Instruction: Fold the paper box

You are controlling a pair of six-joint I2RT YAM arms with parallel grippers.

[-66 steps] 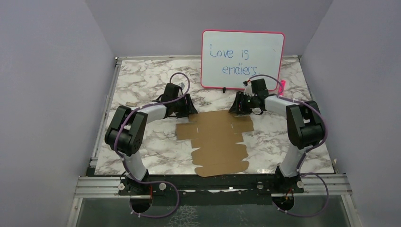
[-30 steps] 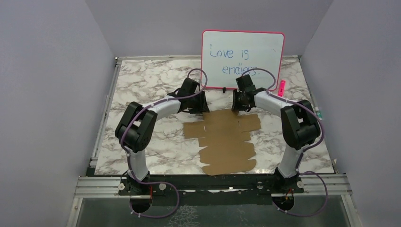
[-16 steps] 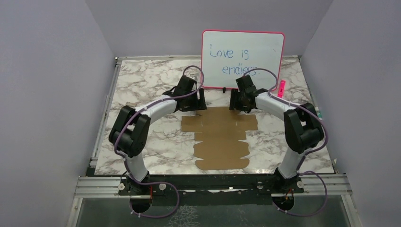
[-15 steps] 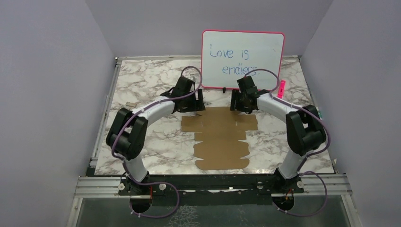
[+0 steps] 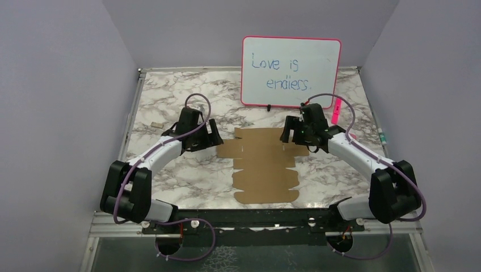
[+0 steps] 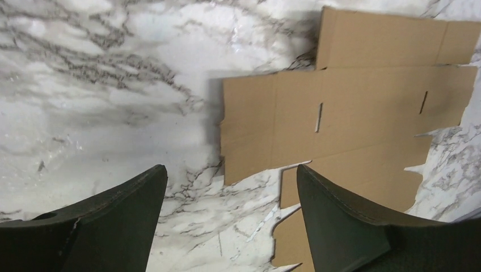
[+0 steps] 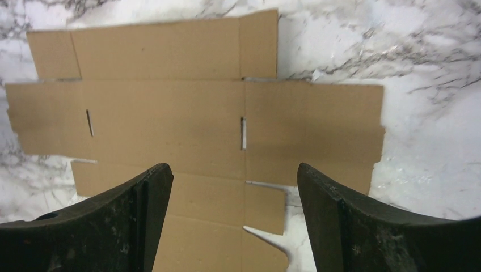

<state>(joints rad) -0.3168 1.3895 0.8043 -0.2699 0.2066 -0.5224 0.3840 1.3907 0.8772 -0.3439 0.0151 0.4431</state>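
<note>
Left gripper [image 6: 230, 175]: fingers spread, empty, over the sheet's far-left flap.
Right gripper [image 7: 235, 173]: fingers spread, empty, over the far-right flap.
Paper box [image 5: 264, 170]: flat brown die-cut cardboard sheet, unfolded on the marble-patterned table [image 5: 170, 90], between the arms.
Whiteboard [image 5: 291, 71]: pink-framed, upright, behind the sheet.

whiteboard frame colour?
Bright pink, running all round the whiteboard. It shows best in the top external view; neither wrist view catches it.
</note>
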